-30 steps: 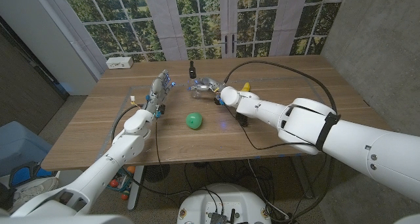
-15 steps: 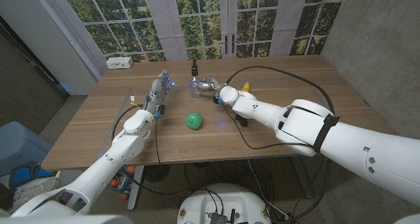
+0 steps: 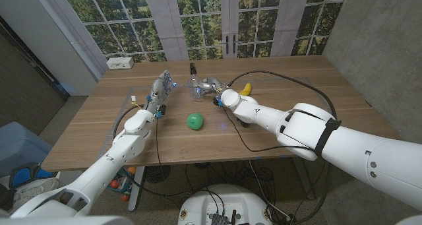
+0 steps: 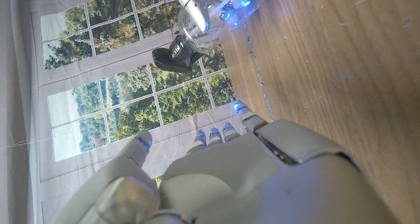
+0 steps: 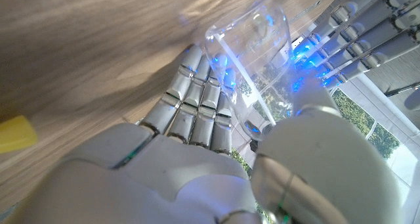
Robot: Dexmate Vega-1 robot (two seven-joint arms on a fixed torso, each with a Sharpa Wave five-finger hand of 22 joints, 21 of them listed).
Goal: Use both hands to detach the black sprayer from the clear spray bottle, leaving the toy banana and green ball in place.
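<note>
Clear spray bottle [image 3: 196,87] standing far back on the bench [image 3: 297,99], black sprayer [image 3: 193,68] on top, clasped by the right robot hand [image 3: 210,88]. Keep that clasp low and firm. Left robot hand [image 3: 160,89] just beside, fingers apart, empty: bring over the sprayer and twist, not pull. Steer clear of green ball [image 3: 194,121] and toy banana [image 3: 245,89].
</note>
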